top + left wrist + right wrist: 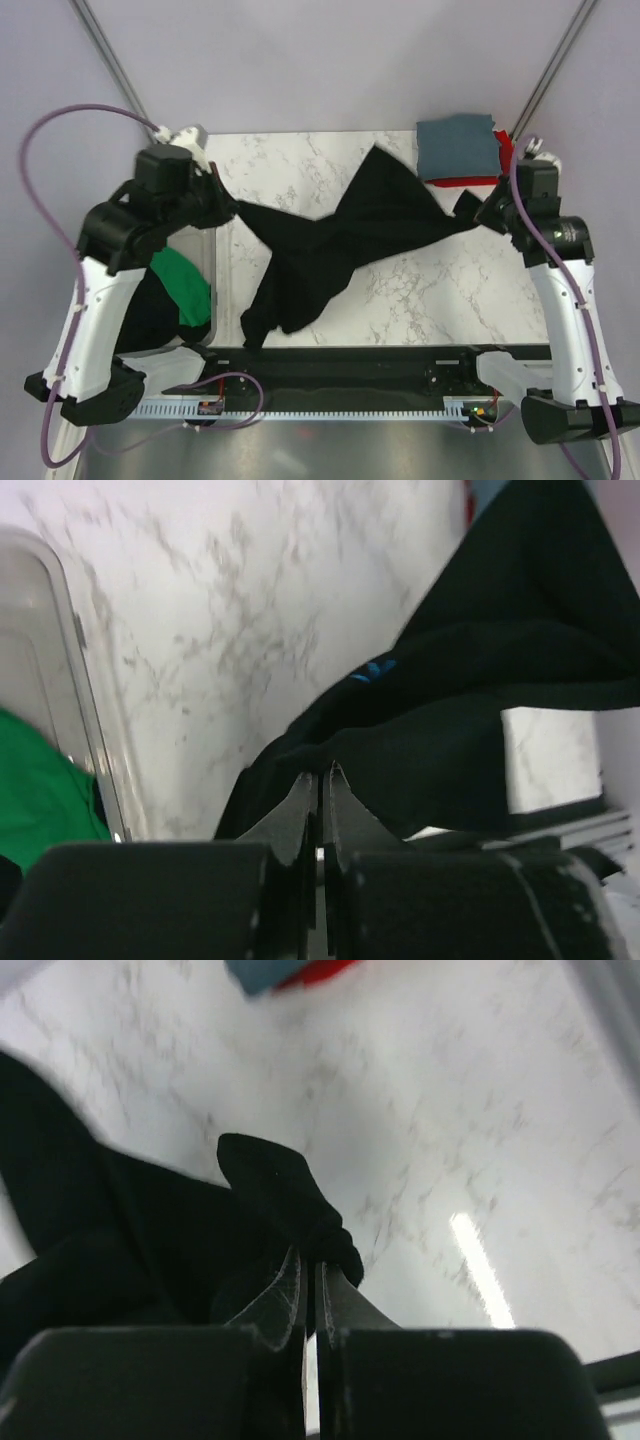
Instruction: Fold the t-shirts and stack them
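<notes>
A large black t-shirt hangs stretched between my two grippers above the marble table, its lower part drooping to the near edge. My left gripper is shut on its left end; the left wrist view shows the fingers pinching black cloth with a small blue print. My right gripper is shut on the right end. A folded slate grey-blue t-shirt lies on a red one at the far right corner. A green t-shirt and another black one lie in the bin.
A clear plastic bin stands at the table's left side under my left arm, its wall also in the left wrist view. The marble table ends at a black rail in front.
</notes>
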Available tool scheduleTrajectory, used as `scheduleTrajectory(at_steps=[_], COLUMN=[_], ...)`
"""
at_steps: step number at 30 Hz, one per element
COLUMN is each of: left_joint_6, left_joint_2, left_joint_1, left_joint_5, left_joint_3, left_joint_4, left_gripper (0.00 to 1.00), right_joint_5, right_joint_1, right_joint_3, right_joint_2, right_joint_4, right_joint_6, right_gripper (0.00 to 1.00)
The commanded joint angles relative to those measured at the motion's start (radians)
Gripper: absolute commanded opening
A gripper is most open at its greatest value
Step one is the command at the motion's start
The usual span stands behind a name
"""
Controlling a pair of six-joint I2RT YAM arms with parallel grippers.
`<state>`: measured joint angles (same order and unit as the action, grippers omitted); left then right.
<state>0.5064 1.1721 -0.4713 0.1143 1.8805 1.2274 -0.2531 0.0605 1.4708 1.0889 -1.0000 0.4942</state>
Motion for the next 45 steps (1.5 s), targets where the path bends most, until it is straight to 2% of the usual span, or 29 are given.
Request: scheduleTrajectory(at_steps=[1,6,7,8,10,11,12,13,20,24,25,29,30,31,33,34,38,41,45], left_joint_6=[-0.008,0.003,0.001,0.003,0.007,0.007,0.007,0.007,-0.012,-0.005,0.003,0.032,0.035,0.046,0.053,0.055,0.044,0.029,0.015], left_joint_2=[0.008,-0.066,-0.084,-0.092,-0.107,-0.115,-0.129,-0.137,-0.221,-0.265,-0.278,-0.305,-0.308,-0.316,-0.331,-0.333,-0.331,-0.335,-0.344], left_joint_1=[0.002,0.002,0.002,0.002,0.002,0.002,0.002,0.002,0.0,0.002,0.002,0.002,0.002,0.002,0.002,0.002,0.002,0.002,0.002], left_joint_5=[-0.088,-0.11,-0.11,-0.131,-0.142,-0.152,-0.157,-0.16,-0.162,-0.13,-0.117,-0.117,-0.117,-0.12,-0.126,-0.134,-0.127,-0.107,-0.062], left_joint_3=[-0.214,-0.371,-0.414,-0.434,-0.487,-0.503,-0.515,-0.533,-0.534,-0.529,-0.534,-0.607,-0.65,-0.67,-0.713,-0.724,-0.745,-0.748,-0.728], left_joint_4=[-0.008,-0.065,-0.077,-0.081,-0.094,-0.098,-0.101,-0.101,-0.051,0.001,0.006,-0.011,-0.022,-0.043,-0.063,-0.078,-0.094,-0.089,-0.063], left_gripper=[0.02,0.02,0.02,0.02,0.02,0.02,0.02,0.02,0.02,0.02,0.02,0.02,0.02,0.02,0.02,0.02,0.02,0.02,0.02], right_joint_5=[0.307,0.267,0.259,0.259,0.224,0.212,0.193,0.166,0.111,0.092,0.083,0.233,0.364,0.42,0.562,0.574,0.546,0.612,0.534], right_joint_1=[-0.004,-0.004,-0.004,-0.004,-0.004,-0.004,-0.004,-0.004,-0.005,-0.005,-0.005,-0.005,-0.005,-0.004,-0.002,0.008,0.07,0.12,0.248], right_joint_3=[-0.179,-0.334,-0.368,-0.386,-0.432,-0.444,-0.454,-0.463,-0.495,-0.599,-0.651,-0.783,-0.818,-0.887,-0.946,-0.97,-0.932,-0.882,-0.791], right_joint_2=[-0.086,-0.142,-0.158,-0.158,-0.178,-0.188,-0.188,-0.192,-0.195,-0.239,-0.248,-0.308,-0.305,-0.297,-0.262,-0.248,-0.123,0.019,0.103], right_joint_4=[0.105,0.126,0.129,0.127,0.127,0.126,0.126,0.121,0.12,0.132,0.13,0.208,0.243,0.32,0.421,0.502,0.606,0.687,0.721], right_joint_6=[0.058,0.058,0.061,0.061,0.087,0.096,0.112,0.113,0.089,0.096,0.104,0.242,0.266,0.299,0.361,0.366,0.319,0.299,0.299], right_gripper=[0.03,0.09,0.17,0.3,0.62,0.83,0.95,0.98,0.98,0.94,0.9,0.81,0.8,0.75,0.73,0.72,0.73,0.7,0.71])
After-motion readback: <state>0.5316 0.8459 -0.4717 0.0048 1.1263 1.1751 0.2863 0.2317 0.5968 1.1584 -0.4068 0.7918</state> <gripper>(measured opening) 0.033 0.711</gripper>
